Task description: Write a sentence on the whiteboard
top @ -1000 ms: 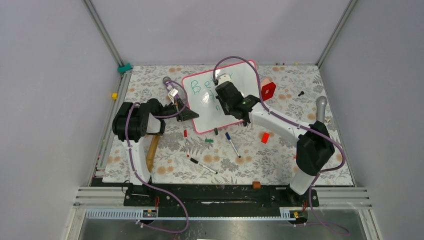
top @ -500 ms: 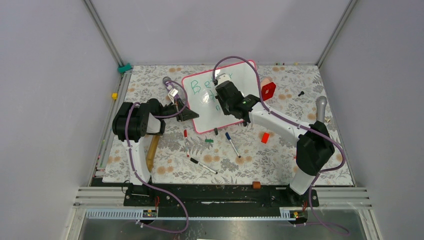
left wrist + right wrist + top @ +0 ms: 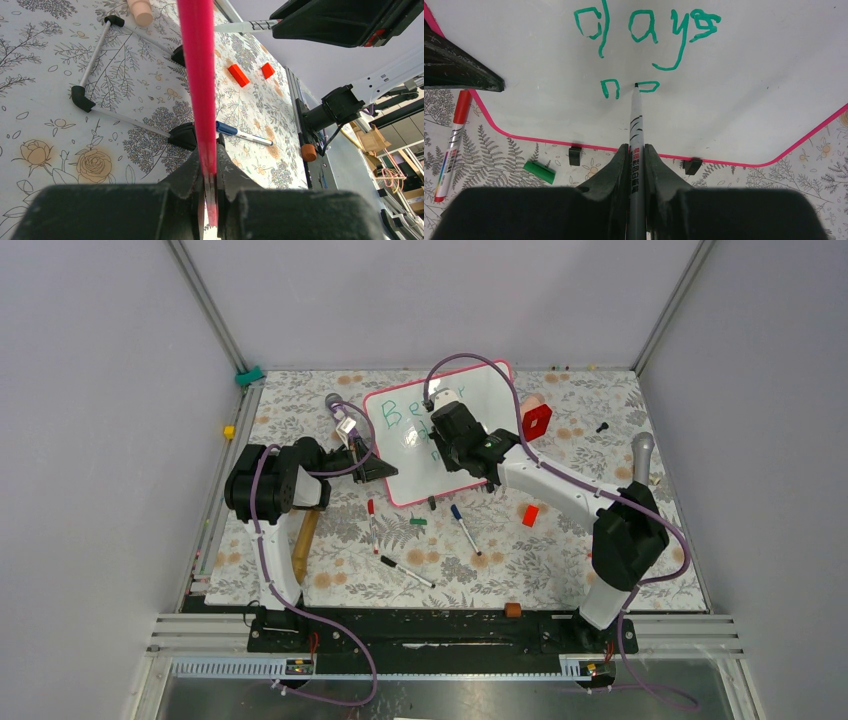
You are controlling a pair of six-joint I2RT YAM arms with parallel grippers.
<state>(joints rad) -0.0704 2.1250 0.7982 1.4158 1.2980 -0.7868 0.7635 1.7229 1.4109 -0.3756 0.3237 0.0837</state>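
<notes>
Floral table cover (image 3: 300, 420), grey walls on three sides. Whiteboard (image 3: 485, 390) stood tilted toward the far side of the table, with its two black feet (image 3: 575, 154) down on the cover along its near edge.

Left gripper (image 3: 210, 165) was pinched tight on the board's pink-red frame (image 3: 197, 75) at the left edge. Right gripper (image 3: 636, 155) was clamped on a marker (image 3: 636, 125), whose tip touched the board at the left end of the half-drawn second letter in the third line.

Sentence (image 3: 644, 27), in green: "days" was complete, with "n" and an unfinished letter below it. From above, the first line showed "Be" and, past the right arm, more green writing.

White board lay open to the right of and below the tip, down to the pink rim. Just off the near rim lay a green cap (image 3: 539, 171) and a red-capped pen (image 3: 454, 145). A blue-capped pen (image 3: 465, 528), a black pen (image 3: 407, 572) and a red block (image 3: 530, 515) lay nearer the bases. Open cover showed to the near right.
</notes>
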